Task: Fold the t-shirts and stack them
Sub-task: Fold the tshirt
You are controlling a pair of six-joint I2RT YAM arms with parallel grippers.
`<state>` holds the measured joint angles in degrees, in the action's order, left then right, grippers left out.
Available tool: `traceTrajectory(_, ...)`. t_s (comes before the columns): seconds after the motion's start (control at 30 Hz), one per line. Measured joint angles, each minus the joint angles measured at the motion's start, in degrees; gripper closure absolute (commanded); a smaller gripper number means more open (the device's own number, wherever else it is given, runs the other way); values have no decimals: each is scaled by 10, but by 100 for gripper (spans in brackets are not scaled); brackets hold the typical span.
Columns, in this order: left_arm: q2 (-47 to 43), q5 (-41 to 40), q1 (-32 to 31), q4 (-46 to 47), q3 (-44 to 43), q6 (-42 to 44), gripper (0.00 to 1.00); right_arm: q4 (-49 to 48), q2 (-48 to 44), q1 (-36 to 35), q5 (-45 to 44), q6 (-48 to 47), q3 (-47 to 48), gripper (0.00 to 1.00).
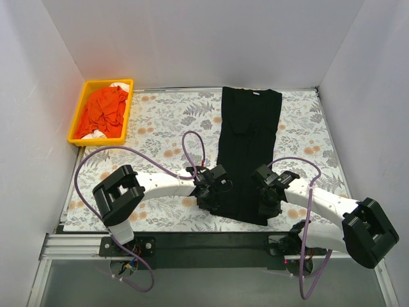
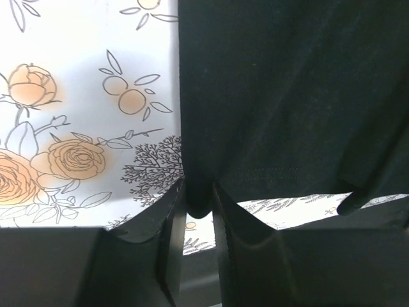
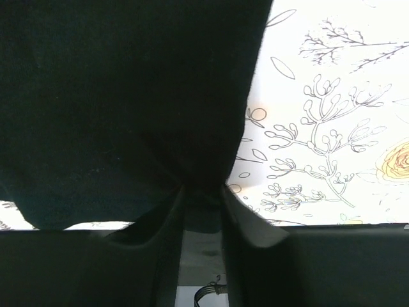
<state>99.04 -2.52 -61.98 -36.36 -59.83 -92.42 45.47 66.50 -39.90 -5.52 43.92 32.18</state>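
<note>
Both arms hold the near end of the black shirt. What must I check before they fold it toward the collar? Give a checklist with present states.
1. Left gripper shut on the black shirt's near-left corner: ok.
2. Right gripper shut on the near-right corner: ok.
3. Shirt lies as one straight narrow strip: ok.
4. Nothing lies on the shirt between hem and collar label: ok.
5. Purple cable beside the shirt's left edge will not snag: cannot tell.
6. Orange cloth inside the yellow tray, apart from the shirt: ok.
</note>
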Motion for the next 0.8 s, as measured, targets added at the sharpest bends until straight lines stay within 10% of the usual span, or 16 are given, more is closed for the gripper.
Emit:
traceTrajectory(0.17, -3, -1, -3, 8, 8, -6, 100, 0, 7, -11, -3, 14, 4, 92)
traceTrajectory(0.8, -118, 61, 37, 17, 88, -3, 98, 25, -36, -14, 10, 50, -6, 99)
